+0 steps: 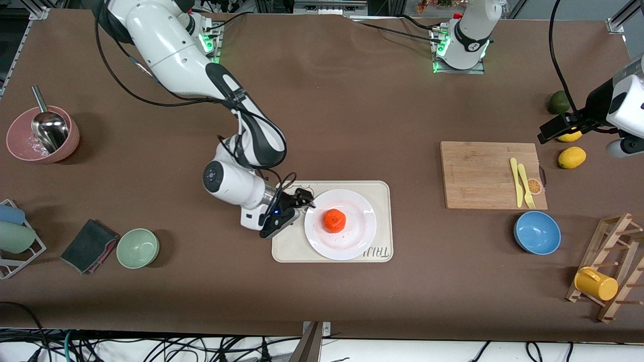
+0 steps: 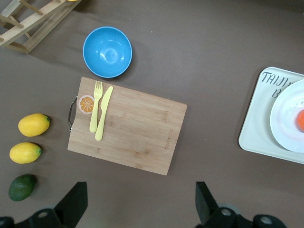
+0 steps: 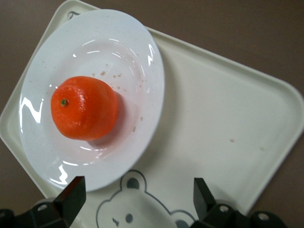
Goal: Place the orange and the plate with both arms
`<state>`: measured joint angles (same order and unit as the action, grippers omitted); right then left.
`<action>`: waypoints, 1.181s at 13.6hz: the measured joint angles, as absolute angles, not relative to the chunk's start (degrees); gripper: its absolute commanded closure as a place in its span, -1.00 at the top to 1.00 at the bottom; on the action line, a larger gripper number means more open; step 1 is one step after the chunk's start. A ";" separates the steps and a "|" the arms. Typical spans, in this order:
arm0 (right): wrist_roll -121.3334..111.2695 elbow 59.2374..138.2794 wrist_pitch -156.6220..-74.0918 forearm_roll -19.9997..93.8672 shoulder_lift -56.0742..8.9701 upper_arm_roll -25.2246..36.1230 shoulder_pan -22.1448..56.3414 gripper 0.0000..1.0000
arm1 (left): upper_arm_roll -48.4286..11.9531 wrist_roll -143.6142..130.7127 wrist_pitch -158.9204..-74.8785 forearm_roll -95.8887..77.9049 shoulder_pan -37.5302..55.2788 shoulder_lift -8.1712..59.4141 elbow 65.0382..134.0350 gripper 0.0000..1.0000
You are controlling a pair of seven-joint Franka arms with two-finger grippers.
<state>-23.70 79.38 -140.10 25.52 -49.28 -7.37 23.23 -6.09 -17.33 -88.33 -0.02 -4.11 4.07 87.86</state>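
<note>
The orange [image 1: 333, 220] sits in the middle of the white plate [image 1: 360, 237], which rests on the cream tray [image 1: 382, 193] with a bear drawing. My right gripper [image 1: 303, 197] is open and empty, low over the tray beside the plate's rim, on the right arm's side. In the right wrist view the orange [image 3: 84, 108] and plate [image 3: 135, 57] lie just ahead of the right gripper [image 3: 137, 202], which is over the bear drawing. My left gripper [image 1: 556, 130] is open and empty, held high over the table near the lemons. It also shows in the left wrist view [image 2: 141, 204].
A wooden cutting board [image 1: 478, 173] carries a yellow fork and knife [image 1: 521, 182]. A blue bowl [image 1: 537, 232], two lemons [image 1: 572, 157], an avocado [image 1: 558, 102] and a mug rack [image 1: 611, 274] stand at the left arm's end. A green bowl [image 1: 138, 248], dark cloth [image 1: 89, 245] and pink bowl [image 1: 43, 134] stand at the right arm's end.
</note>
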 measured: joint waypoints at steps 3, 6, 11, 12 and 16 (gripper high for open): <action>-23.12 77.87 -128.96 15.86 -45.53 -3.09 23.22 1.00 | -6.09 -17.33 -88.33 -0.02 -4.11 4.07 87.85 1.00; -22.71 77.50 -118.11 9.85 -41.08 2.27 23.31 1.00 | -6.08 -17.33 -88.33 -0.02 -4.11 4.10 87.80 1.00; -21.68 76.87 -101.80 1.37 -31.08 11.12 23.09 1.00 | -6.03 -17.33 -88.33 -0.02 -4.11 4.15 87.70 1.00; -21.48 76.81 -98.79 1.07 -28.48 12.33 23.09 1.00 | -6.03 -17.33 -88.33 -0.02 -4.11 4.16 87.68 1.00; -18.03 77.05 -88.91 0.83 -19.99 16.12 22.79 1.00 | -6.00 -17.33 -88.33 -0.02 -4.11 4.18 87.61 1.00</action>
